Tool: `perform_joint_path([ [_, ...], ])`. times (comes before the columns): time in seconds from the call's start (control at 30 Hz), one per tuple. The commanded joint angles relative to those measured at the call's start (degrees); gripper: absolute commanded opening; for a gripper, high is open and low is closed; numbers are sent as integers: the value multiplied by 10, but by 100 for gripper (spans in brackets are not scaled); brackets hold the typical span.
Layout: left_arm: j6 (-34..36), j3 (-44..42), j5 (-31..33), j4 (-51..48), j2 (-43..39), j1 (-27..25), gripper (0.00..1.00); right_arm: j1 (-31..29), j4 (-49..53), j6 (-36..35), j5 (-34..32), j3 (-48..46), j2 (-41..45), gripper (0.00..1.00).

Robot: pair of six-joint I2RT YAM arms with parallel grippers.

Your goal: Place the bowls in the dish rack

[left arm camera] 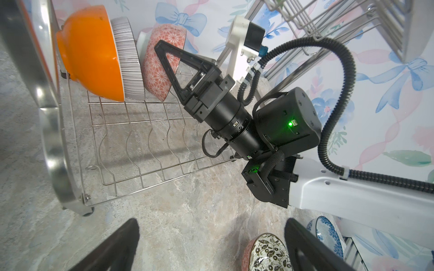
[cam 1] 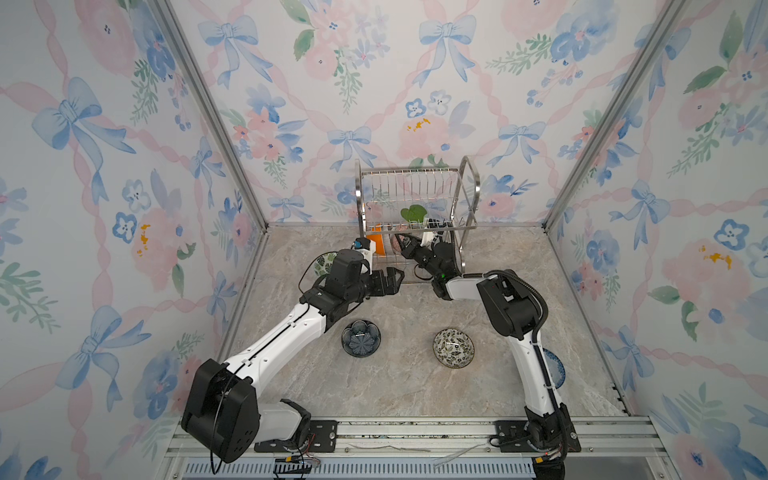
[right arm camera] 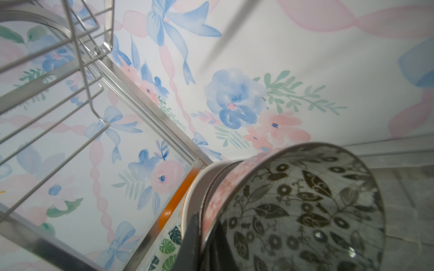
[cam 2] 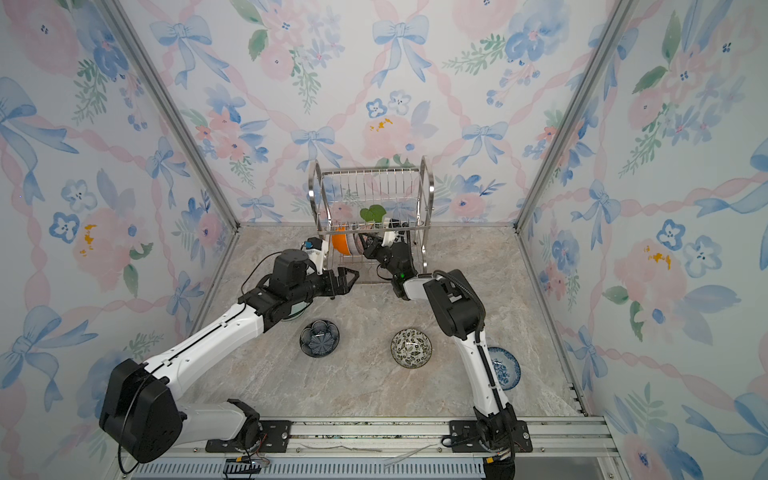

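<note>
Black-white leaf bowl (right arm camera: 293,211), pink outside, pinched at rim by right fingers (right arm camera: 193,237), left fingers (left arm camera: 112,246) spread

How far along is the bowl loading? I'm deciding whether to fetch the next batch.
Done: the orange bowl and striped bowl stand in the lower tier of the dish rack. In hand: the right hand is shut on the pink-sided bowl beside them; the left hand is open, empty. Left on the table: green-leaf bowl, dark flower bowl, leaf-print bowl, blue floral bowl.
</note>
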State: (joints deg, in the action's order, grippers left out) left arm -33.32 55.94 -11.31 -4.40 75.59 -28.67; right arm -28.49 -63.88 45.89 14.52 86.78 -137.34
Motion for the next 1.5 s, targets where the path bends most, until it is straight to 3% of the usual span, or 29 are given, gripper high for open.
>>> perform_joint_path([
  [0.0, 15, 12, 6, -6, 10, 6, 98, 5, -35, 10, -1, 34, -12, 0],
  [0.6, 16, 9, -1, -7, 10, 12, 98, -5, -15, 27, -11, 76, -47, 0],
  [1.47, 15, 7, -5, -6, 10, 16, 98, -1, -82, 93, 8, 105, -92, 0],
])
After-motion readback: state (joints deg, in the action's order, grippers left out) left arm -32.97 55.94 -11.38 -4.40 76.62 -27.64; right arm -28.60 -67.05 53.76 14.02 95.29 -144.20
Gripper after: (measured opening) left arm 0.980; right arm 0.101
